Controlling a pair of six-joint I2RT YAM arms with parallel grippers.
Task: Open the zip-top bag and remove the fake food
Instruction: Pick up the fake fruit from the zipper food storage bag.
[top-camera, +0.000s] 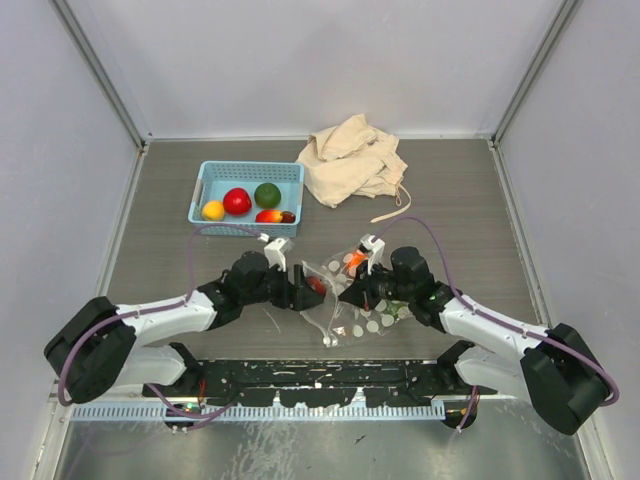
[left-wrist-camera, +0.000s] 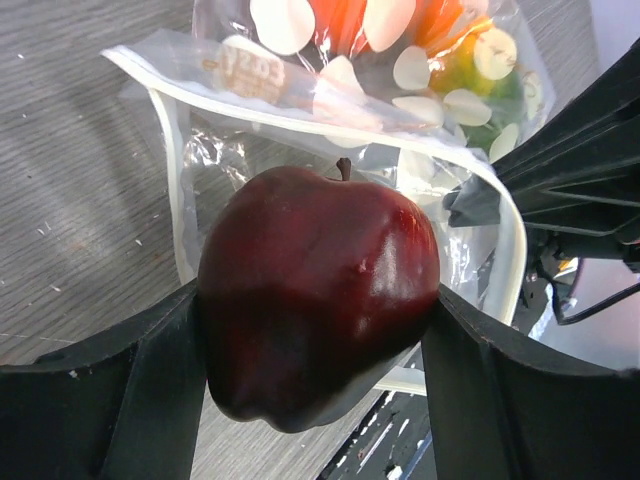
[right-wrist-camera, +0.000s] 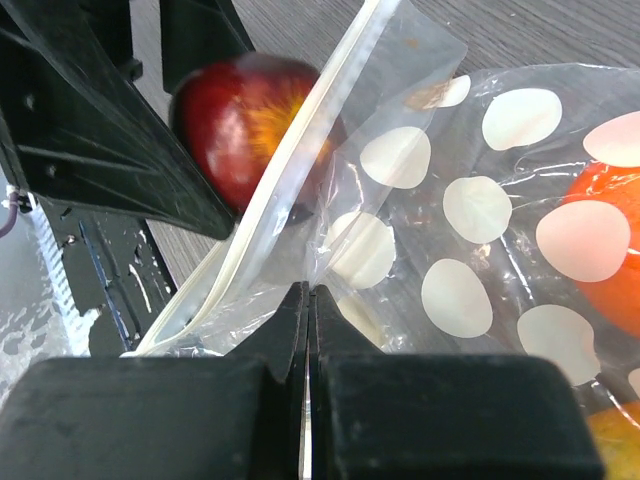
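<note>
Bag (top-camera: 362, 312) flat on the table (top-camera: 450, 200), just ahead of the arm bases, between the two grippers. Mouth open, white zip strip (left-wrist-camera: 170, 190) curling in a wide loop. Inside, behind the dots: an orange piece (right-wrist-camera: 610, 240) and something yellow-green, too blurred to name.

Dark red apple (left-wrist-camera: 320, 300) right at the mouth, seemingly just clear of it. Pinched at both sides by the left gripper (left-wrist-camera: 315, 340), jaws spread only to the apple's width. Probably so as to draw out one piece at a time.

Right gripper (right-wrist-camera: 308, 330) clamped flat on a fold of plastic beside the strip, jaws pressed together on the film. Most likely to pin the bag down and keep the mouth gaping.

Both arms low, stretched forward and angled inward, wrists nearly meeting over the bag.

Farther back: blue basket (top-camera: 200, 190) with several fruits (top-camera: 237, 201), crumpled beige cloth (top-camera: 350, 160) just beside it.
</note>
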